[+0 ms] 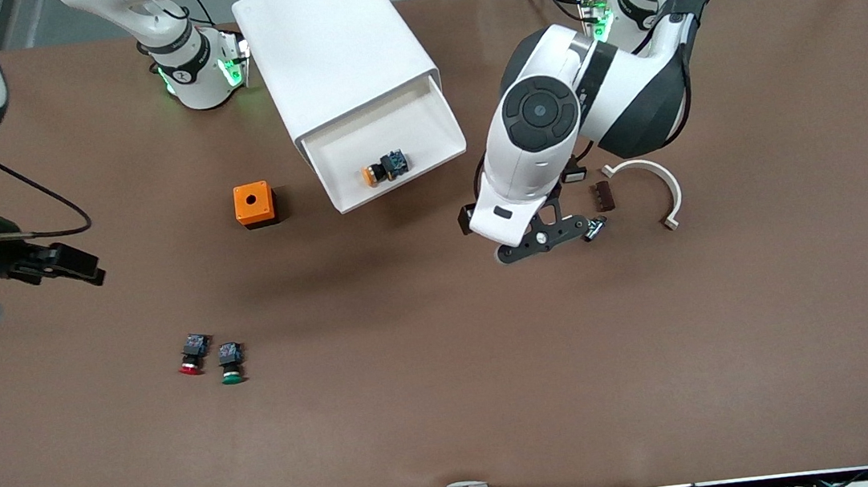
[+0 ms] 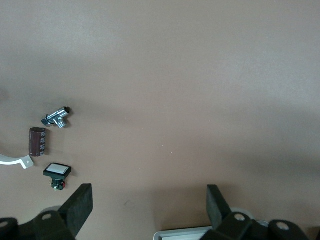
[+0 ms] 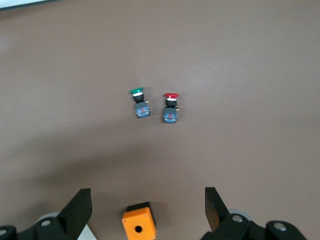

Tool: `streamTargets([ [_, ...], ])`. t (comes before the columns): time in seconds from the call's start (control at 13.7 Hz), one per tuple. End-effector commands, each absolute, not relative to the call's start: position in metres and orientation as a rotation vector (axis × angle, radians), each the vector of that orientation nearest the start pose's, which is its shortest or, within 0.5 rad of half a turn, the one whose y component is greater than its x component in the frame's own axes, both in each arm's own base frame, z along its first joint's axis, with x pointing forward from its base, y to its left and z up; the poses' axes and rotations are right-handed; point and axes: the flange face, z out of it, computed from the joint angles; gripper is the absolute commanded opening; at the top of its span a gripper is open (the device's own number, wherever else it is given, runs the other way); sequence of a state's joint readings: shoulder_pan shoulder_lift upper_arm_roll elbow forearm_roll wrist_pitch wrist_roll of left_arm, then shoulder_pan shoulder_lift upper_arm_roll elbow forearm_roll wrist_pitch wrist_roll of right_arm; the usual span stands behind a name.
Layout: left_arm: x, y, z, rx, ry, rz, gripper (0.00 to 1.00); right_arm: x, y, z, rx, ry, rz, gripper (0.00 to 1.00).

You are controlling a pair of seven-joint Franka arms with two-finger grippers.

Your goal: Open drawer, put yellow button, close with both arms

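Drawer (image 1: 392, 147) stands open; yellow button (image 1: 384, 170) lies inside. Closing remains. Left claw (image 2: 150, 207) and right claw (image 3: 147, 207), both spread empty, hover over the surface (image 1: 447, 371)

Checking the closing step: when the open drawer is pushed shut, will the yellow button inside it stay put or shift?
The yellow button lies on its side, loose in the drawer, so it may slide on the smooth white floor. Its round cap could let it roll slightly. It looks small and light, so a sharp push would probably move it.
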State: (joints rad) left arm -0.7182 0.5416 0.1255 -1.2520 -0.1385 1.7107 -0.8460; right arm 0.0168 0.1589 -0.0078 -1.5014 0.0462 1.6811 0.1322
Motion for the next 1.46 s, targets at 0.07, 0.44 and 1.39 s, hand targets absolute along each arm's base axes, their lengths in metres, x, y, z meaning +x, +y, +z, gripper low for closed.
streamTargets([
  [0.07,0.568,-0.419,0.445,-3.104,-0.399,0.135,1.00,0.595,-0.014,0.598,-3.149,0.168,-0.056,1.00],
  [0.44,0.572,-0.415,0.439,-3.092,-0.406,0.138,1.00,0.589,-0.021,0.593,-3.183,0.193,-0.025,1.00],
  [1.39,0.529,-0.479,0.406,-3.170,-0.253,0.193,1.00,0.579,-0.005,0.607,-3.155,0.140,-0.011,1.00],
])
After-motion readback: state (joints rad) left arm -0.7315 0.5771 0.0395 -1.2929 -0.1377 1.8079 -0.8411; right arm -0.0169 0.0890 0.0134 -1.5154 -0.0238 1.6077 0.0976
